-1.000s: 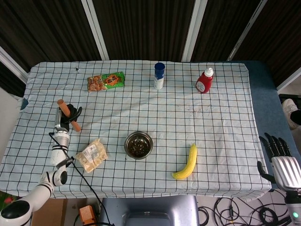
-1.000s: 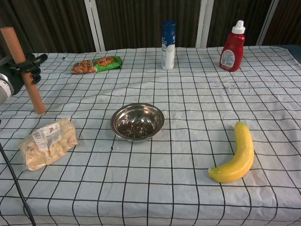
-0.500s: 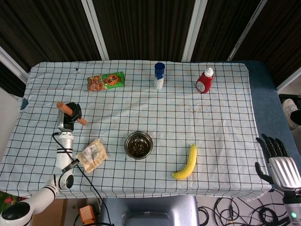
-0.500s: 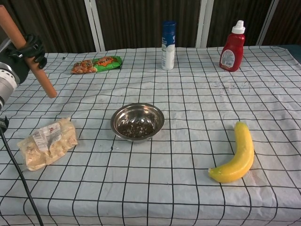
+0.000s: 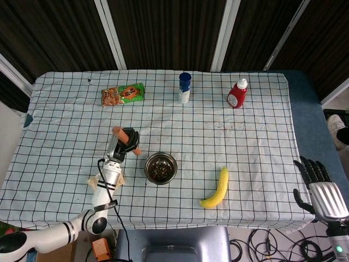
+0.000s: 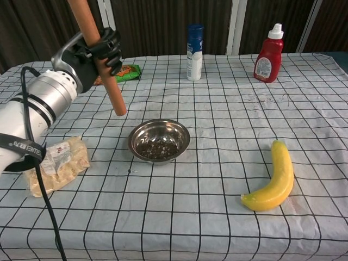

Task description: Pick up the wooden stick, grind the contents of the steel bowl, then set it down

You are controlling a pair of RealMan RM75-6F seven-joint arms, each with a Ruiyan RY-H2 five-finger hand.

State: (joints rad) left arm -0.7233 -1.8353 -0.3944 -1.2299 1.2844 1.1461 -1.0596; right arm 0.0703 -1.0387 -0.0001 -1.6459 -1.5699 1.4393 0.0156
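At the lower right of the chest view a banana (image 6: 273, 182) lies on the checked cloth covering the desk (image 6: 217, 228). At the lower left, a clear packet of pale snack pieces (image 6: 54, 166) lies partly behind the left arm's silver forearm. Near the middle of the frame sits the steel bowl (image 6: 159, 140), with dark bits scattered across its bottom.

Just up and left of the bowl, the left hand (image 6: 97, 51) has its black fingers wrapped around the wooden stick (image 6: 103, 68). The stick is tilted, top end leaning toward the upper left and running out of the frame, lower end in the air above the cloth, beside the bowl's left rim and not in it. In the head view the same hand (image 5: 127, 141) and stick (image 5: 124, 137) sit just left of the bowl (image 5: 160, 167).

The right hand (image 5: 319, 183) shows only at the lower right corner of the head view, off the desk's edge, fingers spread and holding nothing.

Along the far edge stand a green snack packet (image 6: 117, 73) at upper left, a blue-capped white bottle (image 6: 194, 44) in the middle and a red ketchup bottle (image 6: 268, 54) at upper right.
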